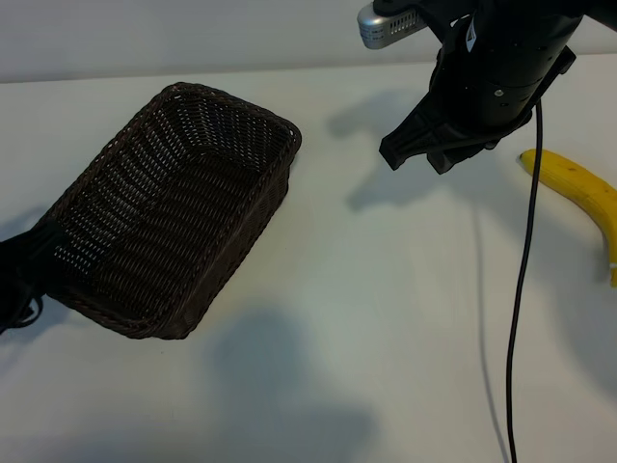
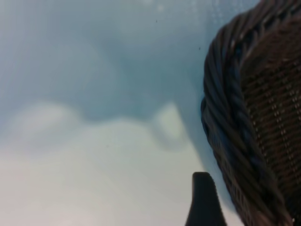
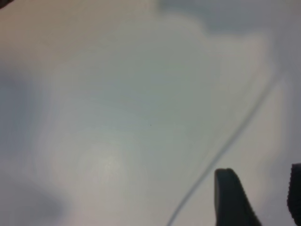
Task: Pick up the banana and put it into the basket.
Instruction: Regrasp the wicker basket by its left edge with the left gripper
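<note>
Table point(image 1: 386, 318) fills the exterior view, white and shadow-streaked, and everything plays out on top of it. Next in size, the basket point(image 1: 174, 207), dark brown wicker with nothing inside, sits out at nine o'clock from centre, long axis slanting from lower left to upper right; its near corner runs into a dark shape at the frame's left edge. That shape is the left gripper point(image 1: 21, 275), down at the basket's eight o'clock end, and the left wrist view puts one black fingertip point(image 2: 203, 197) just beside the woven rim point(image 2: 225, 122) — whether they touch, I cannot tell. Its fingers are parted wide.

Up at one o'clock hangs the right gripper point(image 1: 424, 152), black, above the table, fingers partly spread with nothing between them; a thin black cable point(image 1: 521, 289) drops from it to six o'clock. Smallest, the banana point(image 1: 583, 198) lies at three o'clock on the table, yellow, just beside that gripper and well apart from the basket.
</note>
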Tool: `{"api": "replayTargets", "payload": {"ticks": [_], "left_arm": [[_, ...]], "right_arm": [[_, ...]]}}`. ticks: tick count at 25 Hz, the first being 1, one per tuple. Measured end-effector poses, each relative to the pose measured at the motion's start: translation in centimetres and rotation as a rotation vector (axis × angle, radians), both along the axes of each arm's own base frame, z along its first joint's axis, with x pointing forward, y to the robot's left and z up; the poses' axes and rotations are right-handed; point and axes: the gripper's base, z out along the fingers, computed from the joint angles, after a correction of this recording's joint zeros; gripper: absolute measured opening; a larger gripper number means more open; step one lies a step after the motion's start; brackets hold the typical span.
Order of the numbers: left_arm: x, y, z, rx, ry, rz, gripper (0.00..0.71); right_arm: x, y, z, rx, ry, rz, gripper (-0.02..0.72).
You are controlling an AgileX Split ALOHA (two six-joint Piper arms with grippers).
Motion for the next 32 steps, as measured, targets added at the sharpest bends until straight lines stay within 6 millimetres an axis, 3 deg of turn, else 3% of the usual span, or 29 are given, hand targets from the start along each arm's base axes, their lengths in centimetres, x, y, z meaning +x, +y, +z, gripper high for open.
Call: {"api": "replayTargets", "payload": {"ticks": [15, 22, 25, 32], "left_arm": [[2.6, -0.3, -4.2, -0.041, 0.081, 0.053, 0.519], [3.0, -0.3, -5.0, -0.044, 0.081, 0.062, 0.515], [3.2, -0.3, -4.9, -0.052, 0.069, 0.072, 0.466], [3.4, -0.3, -4.9, -0.066, 0.049, 0.097, 0.259]], "right_arm": [[0.0, 0.0, 0.0, 0.0, 0.0, 0.0, 0.317], [0.0, 0.0, 0.0, 0.0, 0.0, 0.001, 0.317], [0.0, 0.0, 0.0, 0.001, 0.0, 0.0, 0.317], [0.0, 0.1, 0.0, 0.008, 0.006, -0.001, 0.317]]}}
